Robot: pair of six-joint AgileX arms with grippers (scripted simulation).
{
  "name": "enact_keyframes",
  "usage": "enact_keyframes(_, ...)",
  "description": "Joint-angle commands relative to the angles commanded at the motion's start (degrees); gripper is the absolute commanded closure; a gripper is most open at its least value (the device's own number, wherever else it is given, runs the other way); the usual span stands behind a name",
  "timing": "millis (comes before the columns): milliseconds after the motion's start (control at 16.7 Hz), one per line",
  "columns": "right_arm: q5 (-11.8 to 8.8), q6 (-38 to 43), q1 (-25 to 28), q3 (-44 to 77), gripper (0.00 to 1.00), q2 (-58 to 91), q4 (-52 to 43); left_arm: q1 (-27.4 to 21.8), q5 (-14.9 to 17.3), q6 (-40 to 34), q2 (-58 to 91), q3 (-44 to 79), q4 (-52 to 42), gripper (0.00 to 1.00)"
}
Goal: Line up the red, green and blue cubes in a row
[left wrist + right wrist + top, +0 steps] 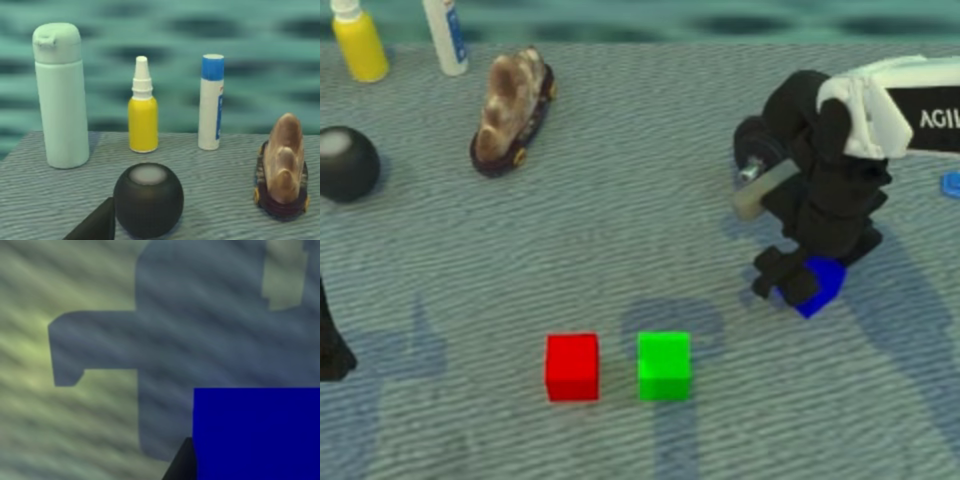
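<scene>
Grey woven tabletop (pixel 620 250) under a teal backdrop: the red cube (pixel 572 367) and green cube (pixel 664 366) already sit side by side near the front edge, a slim gap between them. Only the blue cube (pixel 819 284) is left to place; it is clamped in the right gripper (pixel 798 282), apparently lifted, over the right half and behind the row. I judge it belongs just right of green. The left gripper (pixel 332 350) is parked at the left edge, fingers unreadable. Along the back edge stand a yellow bottle (pixel 142 117) and other clutter
</scene>
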Motion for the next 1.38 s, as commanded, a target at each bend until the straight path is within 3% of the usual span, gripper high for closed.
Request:
enact_keyframes(300,0.0,0.1,-0.1,0.8,1.0,-0.7,-1.2,0.0,0.0,0.0,0.0,0.0,0.0,0.0)
enact_keyframes(720,-0.1,0.0,0.3,8.2,1.0,-5.3,-13.3,0.0,0.0,0.0,0.0,0.0,0.0,0.0)
enact_keyframes(1020,-0.1,0.2,0.1,8.4,1.0,-5.4,-13.8,0.0,0.0,0.0,0.0,0.0,0.0,0.0)
enact_keyframes(1200,-0.1,4.0,1.5,7.7,1.0,-6.2,-13.8,0.0,0.0,0.0,0.0,0.0,0.0,0.0)
enact_keyframes(1380,-0.1,12.8,4.0,5.6,1.0,-8.2,-13.8,0.0,0.0,0.0,0.0,0.0,0.0,0.0)
